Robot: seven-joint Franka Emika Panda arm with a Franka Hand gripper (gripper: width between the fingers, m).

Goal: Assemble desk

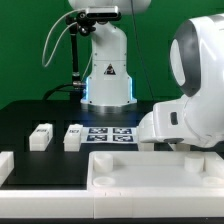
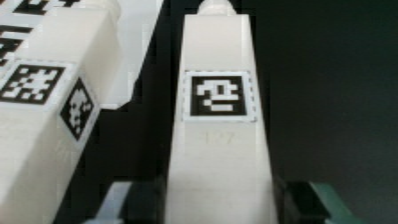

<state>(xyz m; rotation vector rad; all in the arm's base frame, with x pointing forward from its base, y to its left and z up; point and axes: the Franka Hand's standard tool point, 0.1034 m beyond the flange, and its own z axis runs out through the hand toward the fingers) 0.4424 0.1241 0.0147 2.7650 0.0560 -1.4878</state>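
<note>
White plastic tagged leg (image 2: 222, 110) lies lengthwise between my fingers (image 2: 324, 203), one at each side; I cannot tell whether they grip it. A second leg (image 2: 54, 95) lies just beside, a dark gap between. In the exterior view my arm (image 1: 195, 90) hides them; the desk panel (image 1: 150, 172) lies nearest the camera.

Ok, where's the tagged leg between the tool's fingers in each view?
Wrist view: the leg fills the centre, between the fingers of the tool; whether they are closed on it can't be told.
Exterior view: it cannot be matched; the tool is hidden behind the arm.
Shared landmark: the black table under the parts.
</note>
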